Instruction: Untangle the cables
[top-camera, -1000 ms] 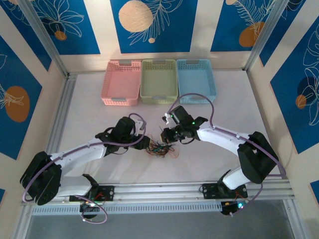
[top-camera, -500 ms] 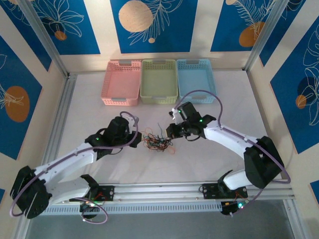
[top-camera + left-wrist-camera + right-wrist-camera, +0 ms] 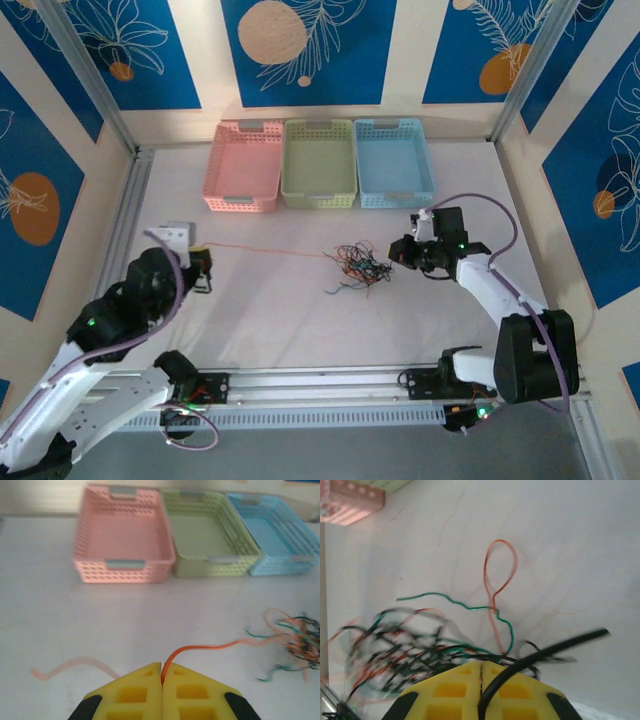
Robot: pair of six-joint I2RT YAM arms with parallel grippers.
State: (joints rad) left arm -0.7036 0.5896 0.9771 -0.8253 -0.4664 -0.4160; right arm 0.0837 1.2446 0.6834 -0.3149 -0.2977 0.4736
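White tabletop [image 3: 260, 320] lies inside walls of blue, leaf-patterned panels. The left gripper [image 3: 162, 672] has its 2 yellow pads pressed flat together, pinching an orange cable [image 3: 200, 648] at the seam. From there the cable lifts, bends right and runs to the tangle of cables [image 3: 300, 640] at the right edge of the left wrist view. A pale, blurred orange strand [image 3: 70, 665] lies on the table left of the pads. Whether it is the same cable's free end, I cannot tell.

The right gripper [image 3: 481, 667] also has its pads closed tight. A black cable [image 3: 545, 652] comes out of their seam and sweeps up to the right. Black, red and green strands crowd against the pads on the left. Beyond them, 1 orange loop [image 3: 500, 575] and 1 green strand [image 3: 465, 605] lie on the table.

From above, the left gripper [image 3: 200, 265] sits far to the left. The orange cable is drawn out in a nearly straight line over bare table to the tangle, which lies right of centre. The right gripper [image 3: 402, 252] is at the tangle's right edge.

3 baskets stand side by side along the far edge, well apart from the cables: the pink basket [image 3: 240, 204], the green basket [image 3: 318, 198] and the blue basket [image 3: 397, 198]. The left wrist view faces all 3. The right wrist view catches a corner of the pink one.
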